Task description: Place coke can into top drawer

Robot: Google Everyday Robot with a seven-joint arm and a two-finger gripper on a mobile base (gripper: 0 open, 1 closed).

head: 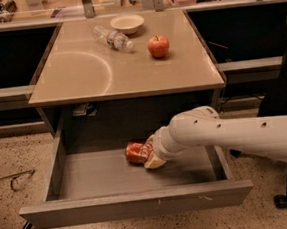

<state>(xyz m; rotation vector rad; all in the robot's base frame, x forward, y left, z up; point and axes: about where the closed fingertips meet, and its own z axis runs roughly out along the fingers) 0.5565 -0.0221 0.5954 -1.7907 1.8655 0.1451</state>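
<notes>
The top drawer (136, 206) is pulled wide open under the tan desk, its grey floor showing. The coke can (135, 153), red with white lettering, is on its side in the drawer near the middle. My gripper (149, 156) reaches down into the drawer from the right on a white arm, and its fingers are opening around the can's right end. The can rests on or just above the floor; I cannot tell which.
On the desk top (80, 77) stand a red apple (158, 46), a clear plastic bottle (112, 38) on its side and a white bowl (127, 23). A dark chair base (283, 194) stands at the right. A cable lies on the floor at the left.
</notes>
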